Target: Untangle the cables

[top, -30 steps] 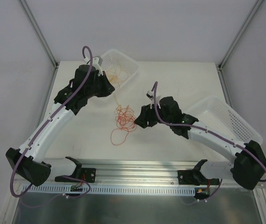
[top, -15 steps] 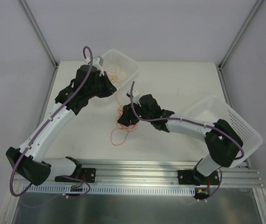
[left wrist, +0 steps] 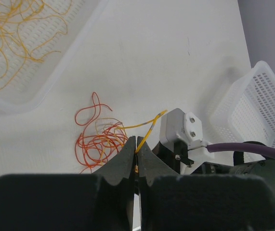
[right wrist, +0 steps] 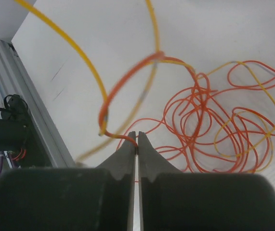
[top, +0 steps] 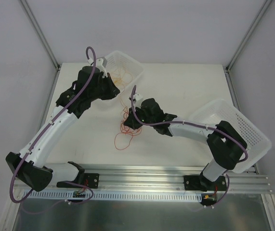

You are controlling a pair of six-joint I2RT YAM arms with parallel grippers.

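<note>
Two white baskets [top: 136,68] [top: 255,131] near the cables [left wrist: 101,143], right arm [top: 195,129] above them.

The left arm [top: 50,130] rises from its base at the near-left corner of the table and stretches its white link along the left edge toward the far-left corner. Its black wrist bends inward and points down. The left gripper [left wrist: 136,144] has its fingers pressed together, pinching a yellow cable [left wrist: 150,126] at the tips.

The right arm [top: 195,129] stands at the near edge on the right side and folds sharply at its black elbow. Its forearm runs low and nearly level toward the middle of the table. The right gripper [right wrist: 137,142] points left and down with its jaws closed, and a red cable [right wrist: 120,136] is caught between the tips.
</note>
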